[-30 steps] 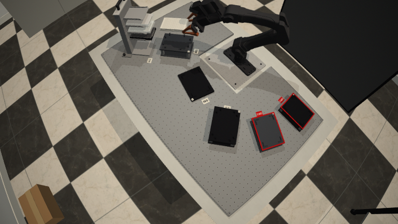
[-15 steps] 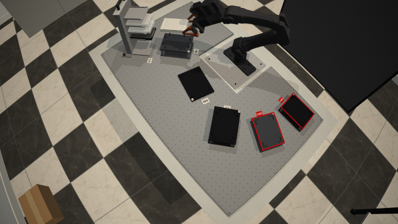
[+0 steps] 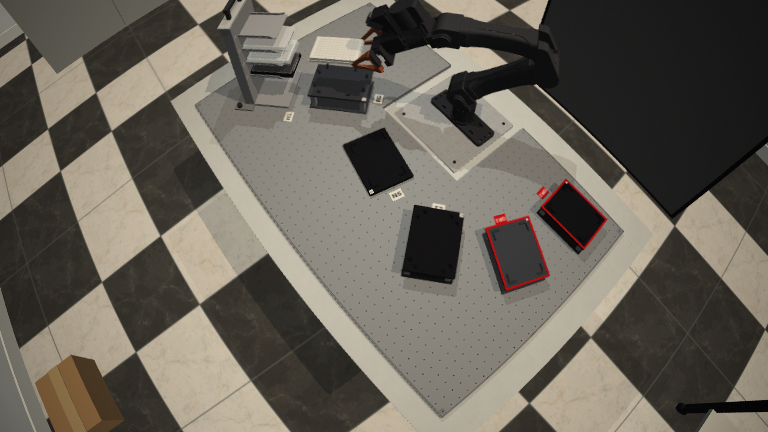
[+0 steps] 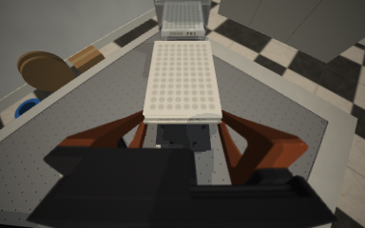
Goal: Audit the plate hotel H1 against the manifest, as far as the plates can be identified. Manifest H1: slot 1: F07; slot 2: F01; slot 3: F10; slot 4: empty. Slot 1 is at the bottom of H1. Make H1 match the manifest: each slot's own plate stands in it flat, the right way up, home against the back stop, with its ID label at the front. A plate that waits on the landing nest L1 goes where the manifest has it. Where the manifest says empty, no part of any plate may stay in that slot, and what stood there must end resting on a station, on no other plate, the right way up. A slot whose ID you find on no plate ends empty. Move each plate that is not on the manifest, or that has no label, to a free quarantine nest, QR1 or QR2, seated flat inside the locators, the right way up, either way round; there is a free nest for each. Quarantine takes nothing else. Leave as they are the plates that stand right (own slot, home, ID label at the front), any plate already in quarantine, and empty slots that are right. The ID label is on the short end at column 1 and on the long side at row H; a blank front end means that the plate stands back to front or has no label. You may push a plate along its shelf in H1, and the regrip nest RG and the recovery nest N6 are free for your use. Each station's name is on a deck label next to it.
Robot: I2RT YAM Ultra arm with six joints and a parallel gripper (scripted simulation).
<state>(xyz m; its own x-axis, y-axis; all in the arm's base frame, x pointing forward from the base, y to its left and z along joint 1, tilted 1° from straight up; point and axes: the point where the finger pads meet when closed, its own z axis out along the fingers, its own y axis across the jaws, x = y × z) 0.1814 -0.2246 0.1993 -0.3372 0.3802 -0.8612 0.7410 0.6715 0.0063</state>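
One gripper (image 3: 368, 49) grips the short near end of one white well plate (image 4: 182, 78) between its two orange fingers, jaws clenched on the plate's sides. The plate is level above the deck, just beside the one plate hotel (image 3: 236, 59). Also on the deck are one raised black nest (image 3: 339, 86) below the plate, one flat black plate (image 3: 377, 160) and two red-bordered nests (image 3: 516, 254).
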